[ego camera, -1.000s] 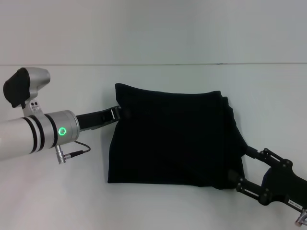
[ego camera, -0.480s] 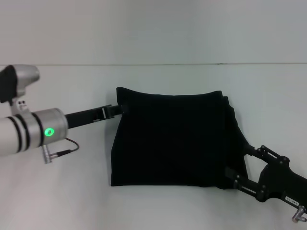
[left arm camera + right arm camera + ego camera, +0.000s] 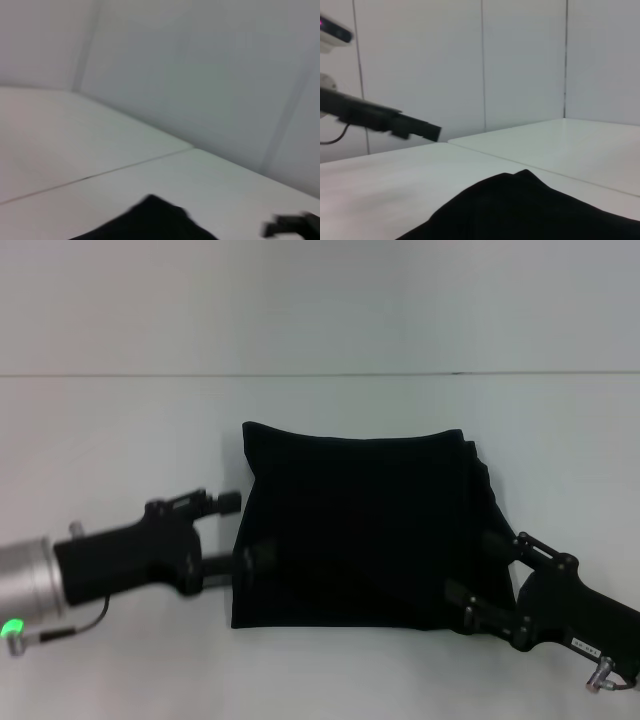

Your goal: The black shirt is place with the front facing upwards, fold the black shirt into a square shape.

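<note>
The black shirt (image 3: 360,530) lies folded into a rough square on the white table (image 3: 120,420); its lettering and neck tag are hidden. My left gripper (image 3: 240,530) is open at the shirt's left edge, one finger just off the cloth and the other over the edge. My right gripper (image 3: 478,568) is open at the shirt's lower right edge, both fingers over the cloth. The shirt also shows in the left wrist view (image 3: 150,222) and in the right wrist view (image 3: 520,210), where the left gripper (image 3: 415,129) appears farther off.
The white table runs to a pale wall (image 3: 320,300) at the back. The right gripper shows as a dark shape in the left wrist view (image 3: 292,225). Layered cloth edges stick out along the shirt's right side (image 3: 490,490).
My left gripper has moved from the shirt's upper left corner down along its left edge toward me. My right gripper has moved inward over the shirt's lower right edge.
</note>
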Action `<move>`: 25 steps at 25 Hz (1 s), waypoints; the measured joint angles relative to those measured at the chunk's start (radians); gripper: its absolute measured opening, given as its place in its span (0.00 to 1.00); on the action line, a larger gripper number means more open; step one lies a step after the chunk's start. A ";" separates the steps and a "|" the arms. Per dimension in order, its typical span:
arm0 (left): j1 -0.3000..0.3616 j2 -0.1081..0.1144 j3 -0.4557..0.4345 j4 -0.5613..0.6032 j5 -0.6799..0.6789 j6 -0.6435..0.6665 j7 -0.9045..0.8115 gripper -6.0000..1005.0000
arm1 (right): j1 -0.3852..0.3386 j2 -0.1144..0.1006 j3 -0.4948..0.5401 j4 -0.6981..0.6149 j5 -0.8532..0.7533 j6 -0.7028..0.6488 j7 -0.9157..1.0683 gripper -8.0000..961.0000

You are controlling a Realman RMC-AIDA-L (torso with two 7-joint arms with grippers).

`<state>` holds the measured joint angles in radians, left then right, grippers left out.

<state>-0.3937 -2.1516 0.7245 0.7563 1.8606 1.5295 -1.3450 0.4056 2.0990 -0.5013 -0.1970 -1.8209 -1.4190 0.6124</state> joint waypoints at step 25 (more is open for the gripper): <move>0.092 -0.008 0.000 -0.032 0.100 -0.034 0.166 0.94 | -0.017 0.000 -0.005 0.022 -0.009 0.069 -0.003 0.86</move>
<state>-0.3013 -2.1600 0.7241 0.7242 1.9610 1.4959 -1.1794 0.3890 2.0985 -0.5067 -0.1748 -1.8301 -1.3496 0.6094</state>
